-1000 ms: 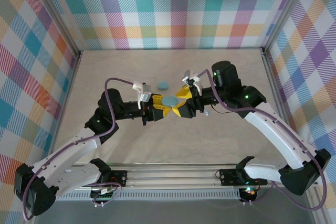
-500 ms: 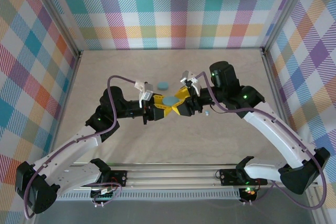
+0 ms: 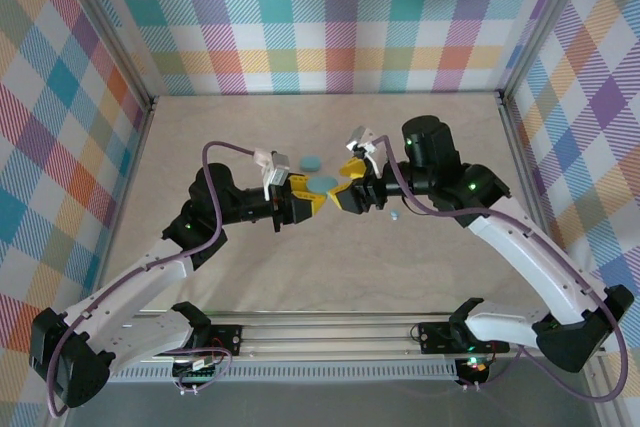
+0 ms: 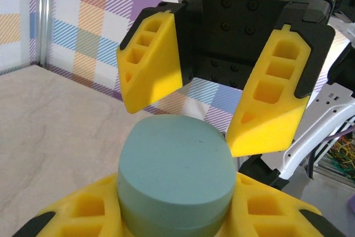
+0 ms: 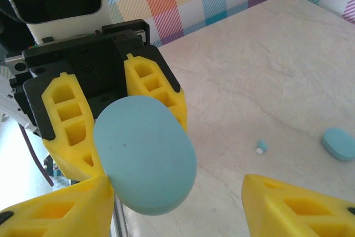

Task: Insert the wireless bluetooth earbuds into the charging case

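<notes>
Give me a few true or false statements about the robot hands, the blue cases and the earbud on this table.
1. The left hand grips a light blue case. True.
2. The right hand is clamped shut on that same case. False: its yellow fingers stand apart, open, facing the case.
3. A second case lies on the table, beyond the two hands. True.
4. The earbud rests on top of the held case. False: the earbud lies loose on the table, to the right of the hands.
</notes>
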### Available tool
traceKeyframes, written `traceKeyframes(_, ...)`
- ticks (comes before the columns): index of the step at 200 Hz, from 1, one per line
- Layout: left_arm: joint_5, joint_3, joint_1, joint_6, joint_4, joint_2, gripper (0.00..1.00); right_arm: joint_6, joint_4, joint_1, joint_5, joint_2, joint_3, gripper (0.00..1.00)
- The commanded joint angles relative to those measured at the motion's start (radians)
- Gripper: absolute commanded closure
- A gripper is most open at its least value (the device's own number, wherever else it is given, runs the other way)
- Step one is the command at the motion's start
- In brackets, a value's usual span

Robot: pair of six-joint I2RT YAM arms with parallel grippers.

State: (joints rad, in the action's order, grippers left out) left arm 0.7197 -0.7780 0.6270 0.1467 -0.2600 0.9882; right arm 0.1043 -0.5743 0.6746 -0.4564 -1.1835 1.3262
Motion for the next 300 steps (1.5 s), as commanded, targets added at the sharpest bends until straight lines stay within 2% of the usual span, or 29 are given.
traceKeyframes(1, 0.124, -0.016, 0.02, 0.004, -0.041, -0.029, 1.0, -0.041, 0.029, -0.02, 0.154, -0.021, 0.028, 0.38)
traceKeyframes(125, 0.149, -0.007, 0.026, 0.003, -0.051, -0.011, 1.0, -0.121, 0.059, -0.039, 0.333, -0.01, 0.043, 0.39)
traceKeyframes(199, 0.093, -0.009, 0.027, -0.03, -0.011, -0.014, 1.0, -0.155, 0.051, -0.057, 0.269, 0.009, 0.033, 0.37)
traceKeyframes(217, 0.079, -0.009, 0.027, -0.038, 0.002, -0.019, 1.0, -0.121, 0.058, -0.057, 0.176, 0.039, 0.003, 0.36)
traceKeyframes(257, 0.078, -0.015, 0.027, -0.047, 0.021, -0.024, 1.0, -0.025, 0.095, -0.056, -0.135, 0.128, -0.115, 0.23)
traceKeyframes(300, 0.09, -0.017, 0.027, -0.032, 0.008, -0.02, 1.0, 0.011, 0.067, -0.048, -0.201, 0.129, -0.116, 0.19)
